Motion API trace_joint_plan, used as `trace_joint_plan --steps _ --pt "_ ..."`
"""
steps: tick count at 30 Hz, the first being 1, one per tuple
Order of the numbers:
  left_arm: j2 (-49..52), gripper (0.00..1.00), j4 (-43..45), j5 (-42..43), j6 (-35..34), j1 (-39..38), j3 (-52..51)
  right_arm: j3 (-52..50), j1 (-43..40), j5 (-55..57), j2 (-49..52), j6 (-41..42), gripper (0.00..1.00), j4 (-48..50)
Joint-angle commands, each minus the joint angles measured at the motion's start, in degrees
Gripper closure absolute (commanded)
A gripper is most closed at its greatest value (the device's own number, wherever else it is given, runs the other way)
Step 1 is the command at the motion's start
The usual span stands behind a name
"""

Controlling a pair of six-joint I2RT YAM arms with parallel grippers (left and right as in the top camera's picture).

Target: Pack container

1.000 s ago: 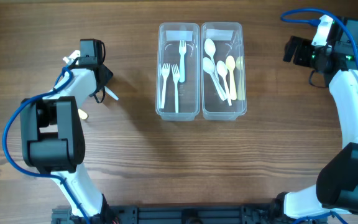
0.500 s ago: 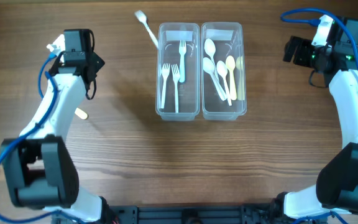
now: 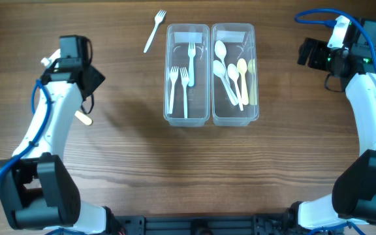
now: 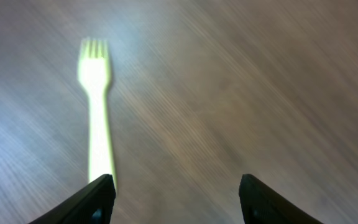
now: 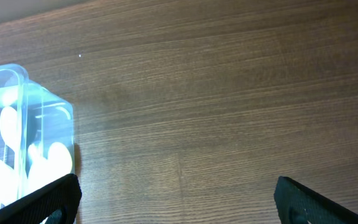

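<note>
The clear twin container stands at the table's top centre. Its left tub holds three white forks; its right tub holds several white and yellowish spoons. A loose white fork lies on the wood just outside the container's far left corner. My left gripper is far to the left, open and empty. A yellow fork lies blurred by its left finger, and shows partly beside the arm. My right gripper stands open and empty, right of the container's corner.
Bare wooden tabletop surrounds the container. The left arm's white links run down the left side, the right arm's down the right edge. A dark rail runs along the front edge.
My left gripper was shut on the white fork; it has opened and drawn back to the left. The fork has travelled to the table beside the container's far left corner. The right arm is unmoved.
</note>
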Motion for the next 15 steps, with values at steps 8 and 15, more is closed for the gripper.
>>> trace_joint_plan --steps 8,15 --pt "-0.8 0.31 -2.4 -0.4 -4.3 9.3 -2.3 0.7 0.2 0.4 -0.8 -0.5 0.0 0.2" --pt "1.2 0.29 4.2 1.8 -4.3 10.6 -6.7 0.7 0.2 0.4 -0.8 -0.5 0.0 0.2"
